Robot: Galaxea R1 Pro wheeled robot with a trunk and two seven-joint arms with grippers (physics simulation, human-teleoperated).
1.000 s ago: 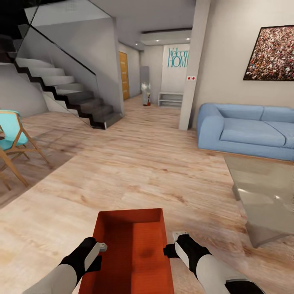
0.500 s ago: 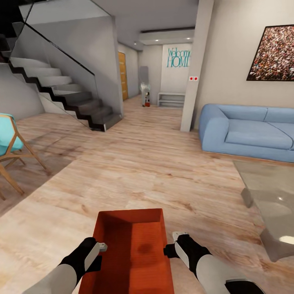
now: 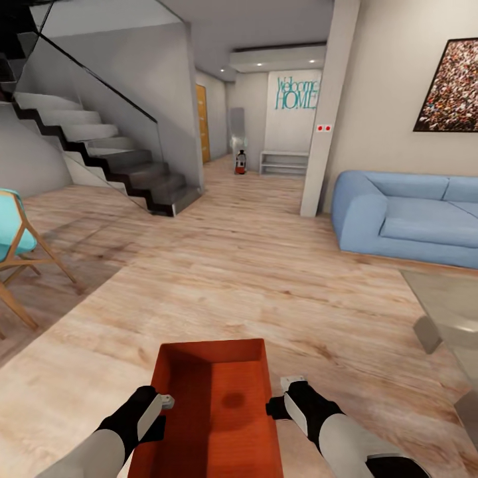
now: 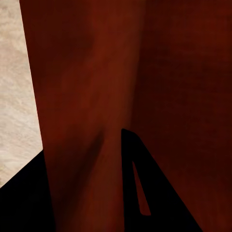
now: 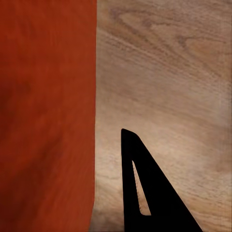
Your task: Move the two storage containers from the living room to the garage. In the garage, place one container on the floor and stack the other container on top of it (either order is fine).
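Light wood-plank floor point(image 3: 252, 265) ahead, staircase point(image 3: 113, 156) far left, blue sofa point(image 3: 405, 216) right; orange-red storage container point(image 3: 212, 405) near centre, pressed between left gripper point(image 3: 159, 401) and right gripper point(image 3: 282, 401). Left wrist: dark-red container wall point(image 4: 121, 72) close. Right wrist: container point(image 5: 46, 116) beside floor point(image 5: 169, 72). Finger spread: cannot tell.

An orange-red storage container point(image 3: 212, 411) sits above pale wood-plank flooring point(image 3: 252, 279); beyond it are a powder-blue sofa point(image 3: 405, 216) and teal-lettered wall point(image 3: 295, 93).
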